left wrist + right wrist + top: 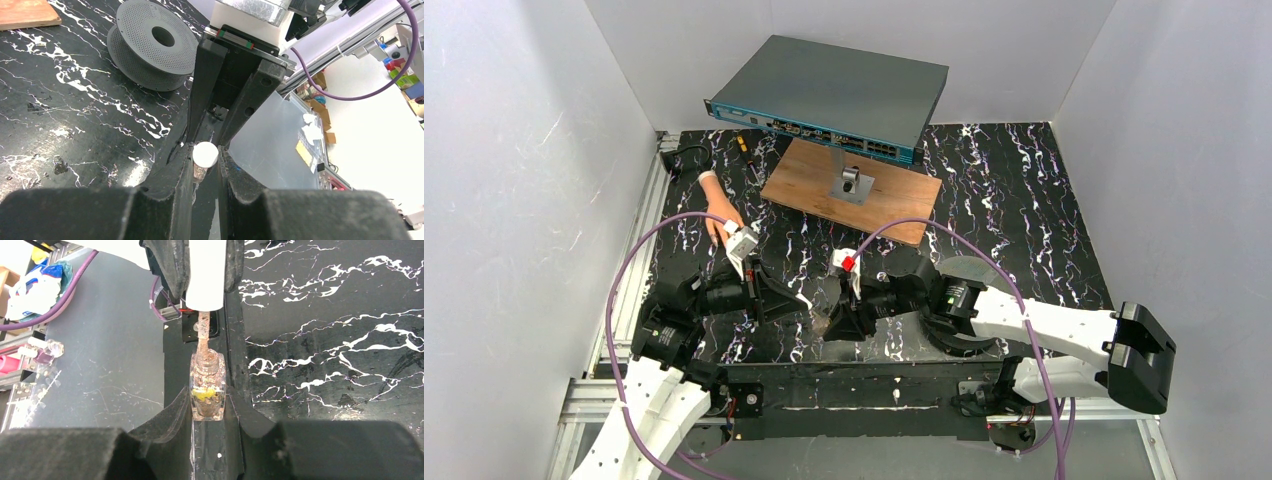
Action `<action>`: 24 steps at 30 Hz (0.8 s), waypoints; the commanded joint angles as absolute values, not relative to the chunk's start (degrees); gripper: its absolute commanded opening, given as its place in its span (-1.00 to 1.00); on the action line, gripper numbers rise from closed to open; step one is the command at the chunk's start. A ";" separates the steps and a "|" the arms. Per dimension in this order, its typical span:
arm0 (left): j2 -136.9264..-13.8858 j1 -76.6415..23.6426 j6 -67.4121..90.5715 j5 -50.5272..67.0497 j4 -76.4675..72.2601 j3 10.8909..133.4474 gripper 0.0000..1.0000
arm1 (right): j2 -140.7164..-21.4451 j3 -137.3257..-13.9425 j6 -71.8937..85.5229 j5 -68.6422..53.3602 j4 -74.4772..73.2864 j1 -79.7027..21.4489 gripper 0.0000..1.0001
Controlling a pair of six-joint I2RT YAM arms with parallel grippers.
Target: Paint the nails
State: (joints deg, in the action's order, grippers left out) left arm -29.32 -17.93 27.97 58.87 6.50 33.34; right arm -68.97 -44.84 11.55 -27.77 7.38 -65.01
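Note:
The peach mannequin hand (pixel 717 208) lies at the back left of the black marbled table (pixel 1024 200), fingers toward the arms; its nails are too small to make out. My left gripper (pixel 205 151) is shut on the white cap (pixel 205 154) of the polish brush. My right gripper (pixel 207 407) is shut on the small glass polish bottle (pixel 207 390). The two grippers meet tip to tip at the table's near middle (pixel 822 312). In the right wrist view the cap (pixel 205 275) is lifted off the bottle and the brush stem (pixel 203 332) runs down into the bottle's neck.
A network switch (pixel 834 95) sits on a stand over a wooden board (pixel 824 190) at the back centre. A grey filament spool (pixel 150 45) lies under my right arm. Small tools (pixel 744 145) lie at the back left. White walls close in three sides.

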 commanded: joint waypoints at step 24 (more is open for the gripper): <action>-27.73 -20.74 24.79 53.02 11.42 34.67 -1.00 | -66.84 -46.89 10.50 -27.24 9.23 -65.77 -0.97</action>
State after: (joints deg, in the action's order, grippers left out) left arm -28.51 -20.49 26.04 54.28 10.04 33.36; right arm -68.29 -44.84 10.70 -26.06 7.38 -65.08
